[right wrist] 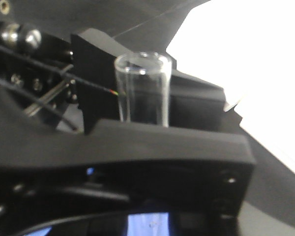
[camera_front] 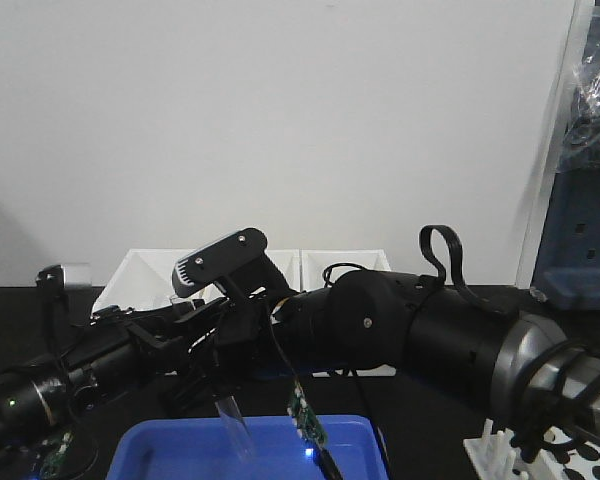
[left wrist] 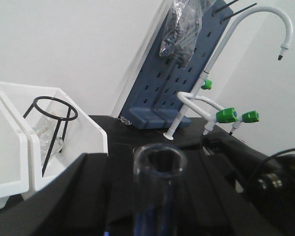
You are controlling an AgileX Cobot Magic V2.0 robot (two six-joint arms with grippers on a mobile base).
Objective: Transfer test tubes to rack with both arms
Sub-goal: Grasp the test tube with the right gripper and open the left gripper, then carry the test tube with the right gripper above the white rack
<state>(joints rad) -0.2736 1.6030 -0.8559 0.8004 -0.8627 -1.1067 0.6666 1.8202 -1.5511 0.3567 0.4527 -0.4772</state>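
Glass tube [right wrist: 142,93]: leaning, mouth up, where the two arms meet above the blue tray [camera_front: 160,455]; its lower end hangs free.
Right gripper [right wrist: 142,125]: jaws closed against the tube just under its rim.
Left gripper [left wrist: 159,196]: jaws flank the same tube, but they are open and do not pinch it.
Reason: this looks like a handover, with the tube held at a slant.
Rack [camera_front: 510,455]: low on the right arm's side, well apart from the tube.
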